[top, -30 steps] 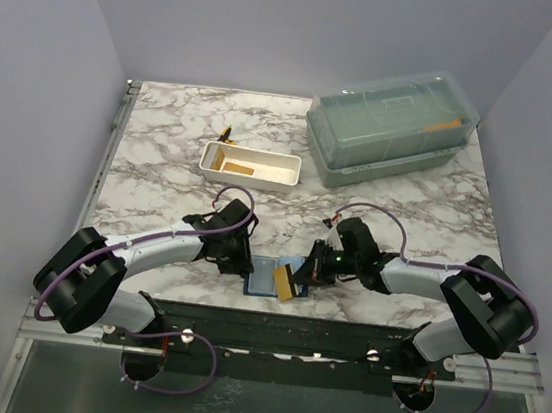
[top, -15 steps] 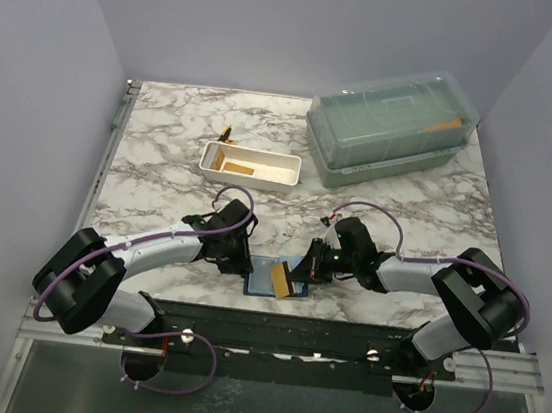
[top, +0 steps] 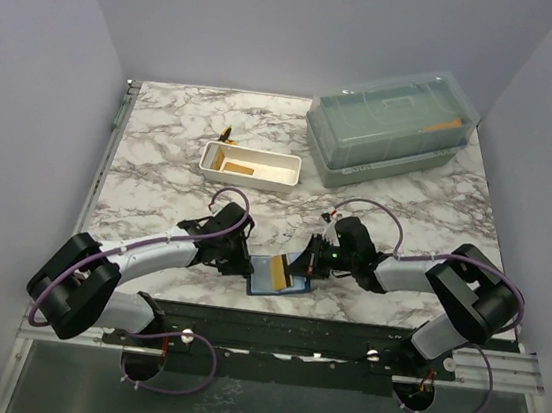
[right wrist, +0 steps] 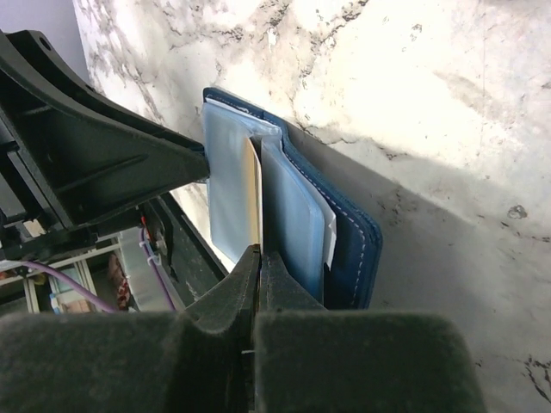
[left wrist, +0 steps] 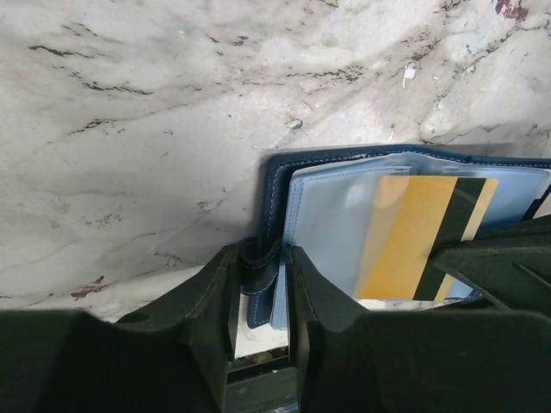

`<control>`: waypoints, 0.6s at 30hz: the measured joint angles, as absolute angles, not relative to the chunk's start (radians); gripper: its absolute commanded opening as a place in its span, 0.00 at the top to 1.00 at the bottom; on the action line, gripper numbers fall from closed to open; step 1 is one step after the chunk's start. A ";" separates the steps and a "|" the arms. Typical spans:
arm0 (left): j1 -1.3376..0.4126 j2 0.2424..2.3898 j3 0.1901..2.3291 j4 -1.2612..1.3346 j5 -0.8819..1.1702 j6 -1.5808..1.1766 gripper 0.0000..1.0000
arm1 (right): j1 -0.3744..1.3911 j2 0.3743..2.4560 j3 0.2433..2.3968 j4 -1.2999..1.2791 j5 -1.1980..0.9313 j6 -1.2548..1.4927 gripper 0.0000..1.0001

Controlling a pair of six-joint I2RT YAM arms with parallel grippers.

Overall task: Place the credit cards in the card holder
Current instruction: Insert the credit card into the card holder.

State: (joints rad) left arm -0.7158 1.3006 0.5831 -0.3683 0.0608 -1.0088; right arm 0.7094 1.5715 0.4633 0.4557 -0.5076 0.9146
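The navy card holder [top: 260,284] lies open at the table's near edge, between both arms. My left gripper [top: 240,261] pinches its left edge: in the left wrist view the navy cover and grey-blue pockets [left wrist: 331,215] sit squeezed between the jaws [left wrist: 261,288]. My right gripper [top: 305,264] is shut on a yellow credit card [top: 285,276] with a dark stripe. That card [left wrist: 413,237] shows through a translucent pocket, partly inside. The right wrist view has the card [right wrist: 252,185] edge-on between pocket leaves of the holder [right wrist: 344,237], clamped at the gripper [right wrist: 259,255].
A long white tray [top: 286,169] at mid-table holds an orange card [top: 238,169]. A small yellow-and-dark thing [top: 227,135] lies just behind it. A translucent green lidded box [top: 391,130] stands at the back right. The black base rail [top: 281,328] runs right below the holder.
My right gripper has slid left, carrying the yellow card further over and into the holder. The left jaws have narrowed onto the holder's edge.
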 measured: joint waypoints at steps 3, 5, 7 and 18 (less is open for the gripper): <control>-0.716 1.297 0.578 -0.363 0.062 -1.013 0.72 | 0.713 1.587 0.455 0.486 -0.506 0.917 1.00; -0.716 1.295 0.575 -0.360 0.062 -1.016 0.72 | 0.716 1.597 0.448 0.511 -0.506 0.923 1.00; -0.716 1.291 0.572 -0.357 0.063 -1.021 0.74 | 0.723 1.603 0.439 0.539 -0.501 0.931 1.00; -0.716 1.237 0.515 -0.306 0.063 -1.066 0.77 | 0.852 1.610 0.474 0.492 -0.347 0.982 0.82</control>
State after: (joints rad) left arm -0.7162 1.2373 0.5148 -0.3058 0.0628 -1.0660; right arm 0.8520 1.6100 0.4744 0.4915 -0.3466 0.9817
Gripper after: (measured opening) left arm 0.244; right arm 0.097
